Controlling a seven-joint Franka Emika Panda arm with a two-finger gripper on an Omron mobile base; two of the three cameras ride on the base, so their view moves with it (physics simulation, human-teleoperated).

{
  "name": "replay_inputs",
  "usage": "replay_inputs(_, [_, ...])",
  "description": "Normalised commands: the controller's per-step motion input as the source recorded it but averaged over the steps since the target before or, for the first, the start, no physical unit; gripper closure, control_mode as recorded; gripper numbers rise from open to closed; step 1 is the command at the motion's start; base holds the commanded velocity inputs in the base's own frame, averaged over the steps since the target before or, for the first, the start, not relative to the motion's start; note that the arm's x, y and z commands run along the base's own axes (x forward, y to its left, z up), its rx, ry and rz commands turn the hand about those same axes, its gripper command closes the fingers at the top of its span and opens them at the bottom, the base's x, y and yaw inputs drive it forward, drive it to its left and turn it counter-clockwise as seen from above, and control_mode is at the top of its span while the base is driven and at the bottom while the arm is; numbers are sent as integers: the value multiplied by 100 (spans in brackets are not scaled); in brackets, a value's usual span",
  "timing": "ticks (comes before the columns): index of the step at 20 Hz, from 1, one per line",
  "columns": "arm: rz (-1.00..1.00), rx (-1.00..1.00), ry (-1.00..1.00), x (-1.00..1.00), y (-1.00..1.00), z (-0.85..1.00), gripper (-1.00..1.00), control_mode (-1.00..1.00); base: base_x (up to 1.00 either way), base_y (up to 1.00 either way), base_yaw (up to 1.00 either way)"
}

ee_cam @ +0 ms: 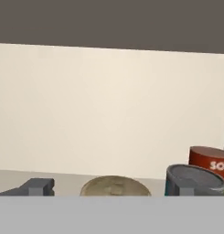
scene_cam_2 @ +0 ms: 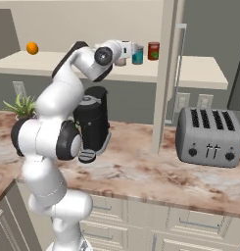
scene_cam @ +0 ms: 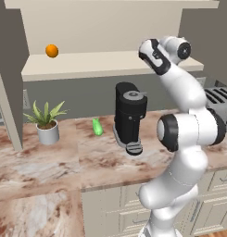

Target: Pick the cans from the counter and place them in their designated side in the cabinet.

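My gripper is up at the cabinet, open. Its fingertips stand wider than the pale top of the red-and-white can, which sits between them on the shelf board. In the right base view this can shows just under the hand of the gripper. The teal-blue can stands upright just to its right; in the hand view the teal-blue can is at the lower right. The counter lies below.
A darker red can stands right of the teal one, near the cabinet's post. An orange rests at the shelf's left end. On the counter are a black coffee machine, a green bottle, a potted plant and a toaster.
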Motion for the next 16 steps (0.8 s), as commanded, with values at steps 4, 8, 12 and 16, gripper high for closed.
replay_inputs(4, [5,-4,6,-48,0,5,-100,-100,0,0,0])
replay_inputs(8, [6,-11,13,-49,3,2,-100,-100,0,0,0])
replay_inputs(12, [6,-13,14,-50,14,0,-100,-100,0,0,0])
replay_inputs(16, [5,-11,9,-58,22,0,-100,-100,0,0,0])
